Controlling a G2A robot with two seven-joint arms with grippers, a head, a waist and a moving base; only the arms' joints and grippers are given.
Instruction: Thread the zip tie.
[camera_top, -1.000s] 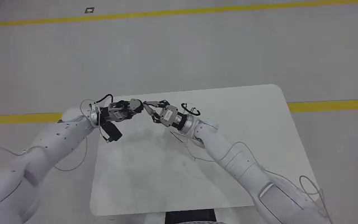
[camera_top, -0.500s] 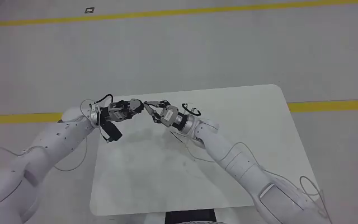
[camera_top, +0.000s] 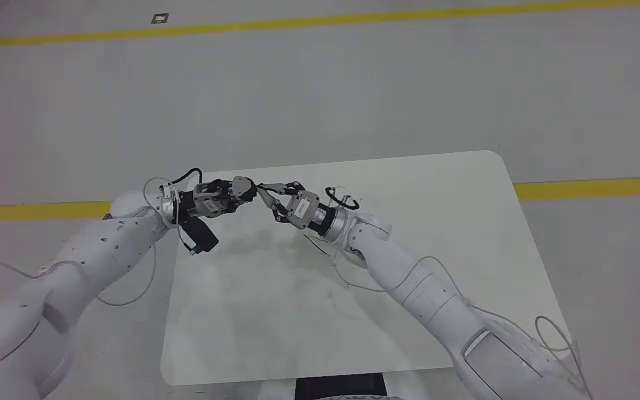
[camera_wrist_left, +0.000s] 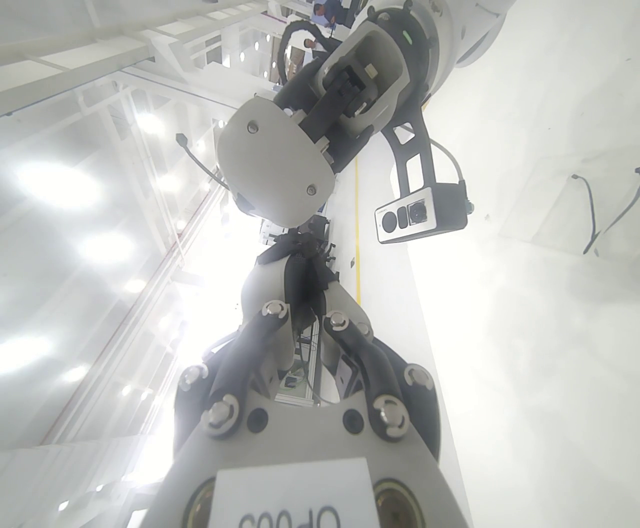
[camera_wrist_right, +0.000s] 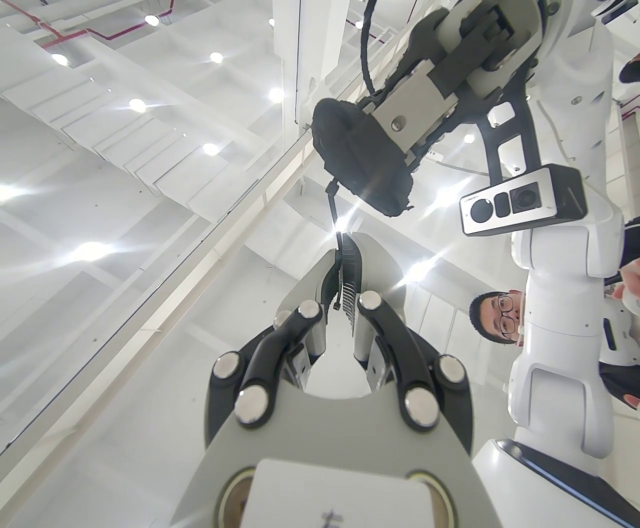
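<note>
Black plastic zip tie (camera_wrist_right: 333, 207) stayed clamped in fingers of L gripper (camera_top: 247, 188) & R gripper (camera_top: 268, 193); R held still, prob. still unthreaded.

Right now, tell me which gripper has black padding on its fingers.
The left gripper: its fingers are wrapped in black padding, while the right gripper's fingers are unwrapped pale grey. Both pinch the zip tie.

The zip tie (camera_wrist_right: 344, 245) is black, the desk (camera_top: 430, 300) white, the floor (camera_top: 300, 90) pale grey with yellow lines (camera_top: 300, 22) running across it.
</note>
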